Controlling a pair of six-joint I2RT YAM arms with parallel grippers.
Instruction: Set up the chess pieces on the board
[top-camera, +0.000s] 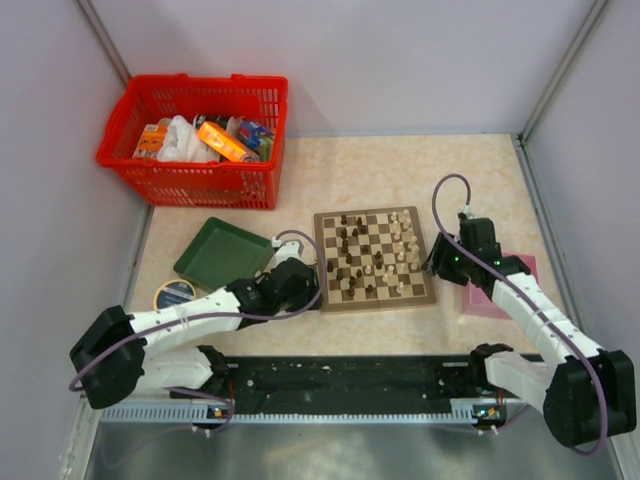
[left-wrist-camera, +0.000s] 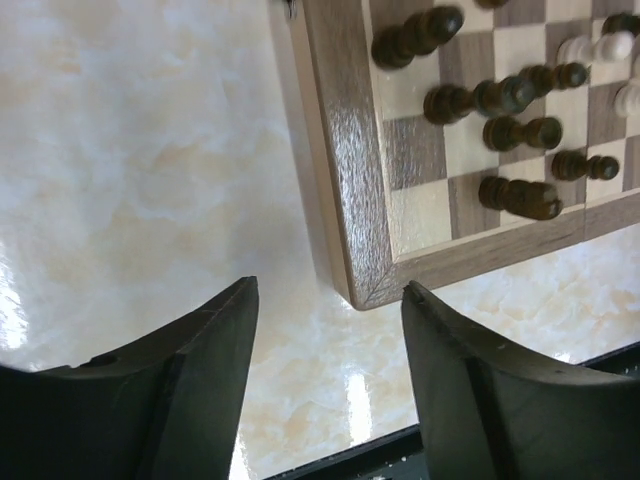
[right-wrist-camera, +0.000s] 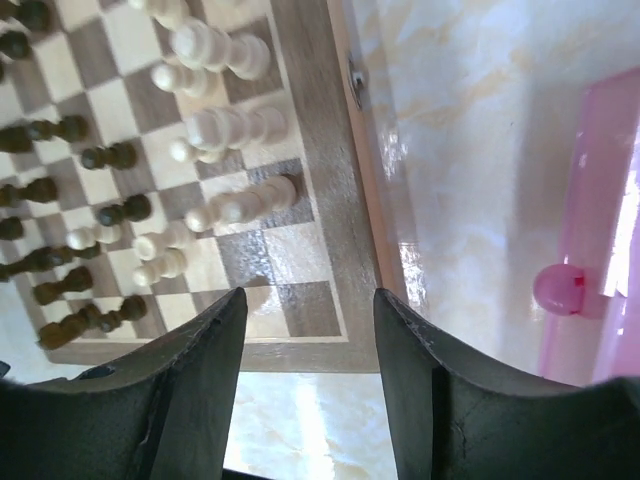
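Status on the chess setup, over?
Left gripper and right gripper open, empty, at near corners of board. Chess pieces on board, ranks untidy. Pink box right of board, not blocking.

Wooden board (left-wrist-camera: 345, 170), glossy marbled table (left-wrist-camera: 150, 200)

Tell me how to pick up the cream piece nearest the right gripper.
Grip the cream piece by its slim upper body, the right gripper coming straight down. It stands upright on the board with neighbours close beside it, so a sideways approach would likely knock them.
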